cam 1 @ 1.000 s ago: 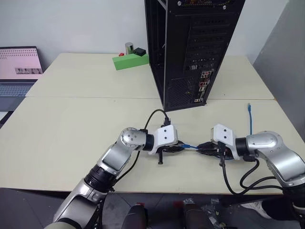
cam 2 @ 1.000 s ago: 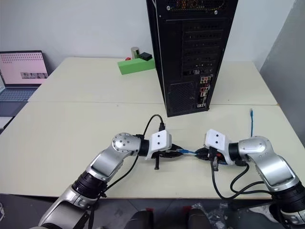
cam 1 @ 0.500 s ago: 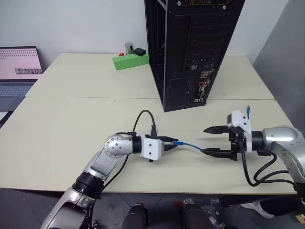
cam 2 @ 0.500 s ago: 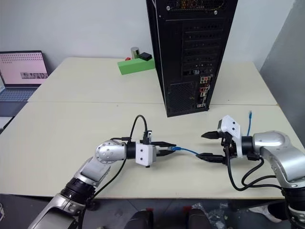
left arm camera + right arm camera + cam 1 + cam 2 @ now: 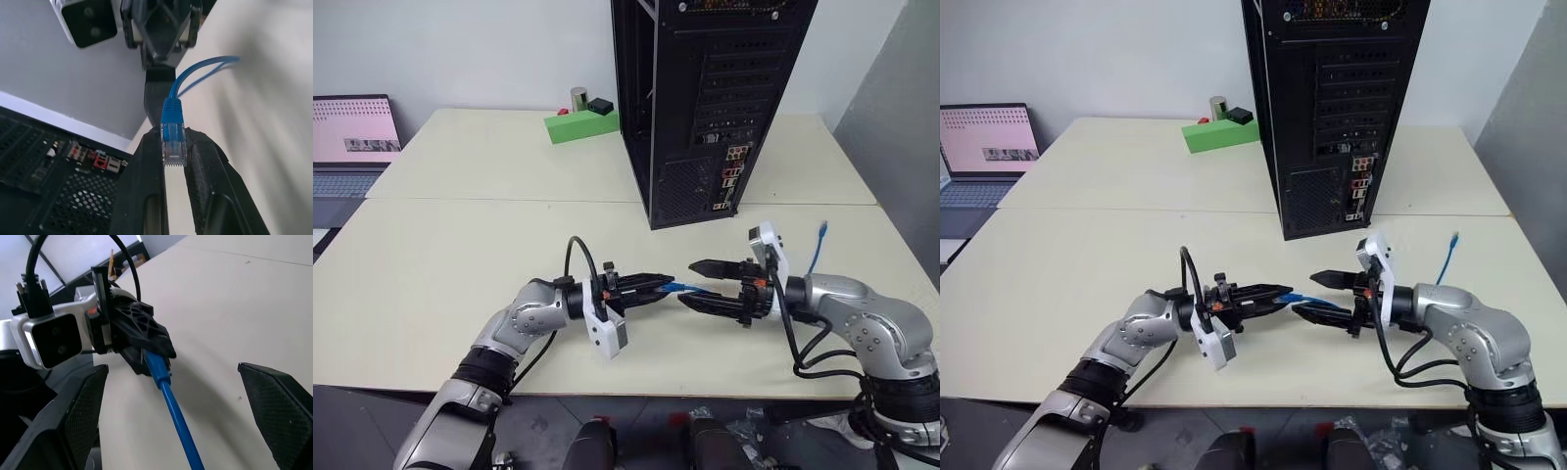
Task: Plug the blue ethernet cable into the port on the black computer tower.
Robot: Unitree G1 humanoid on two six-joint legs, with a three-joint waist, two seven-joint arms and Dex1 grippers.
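The bench (image 5: 460, 245) stretches out pale in front of me, and the black computer tower (image 5: 705, 98) stands upright at its far middle, its rear panel with slot covers, mesh vent and coloured ports turned toward me. Both my forearms are raised above the bench near its front edge and point toward each other, roughly level. My left end effector (image 5: 668, 287) is clenched on the blue ethernet cable (image 5: 700, 291): in the left wrist view the clear plug (image 5: 174, 145) sits pinched between my two black fingers, with the cord leading away past my other hand. My right end effector (image 5: 700, 284) is released, its fingers spread wide, one above and one below the cable, not touching it. From there the cord runs on toward my right, and its far end (image 5: 822, 231) lies on the bench beside my right arm, well apart from the tower.
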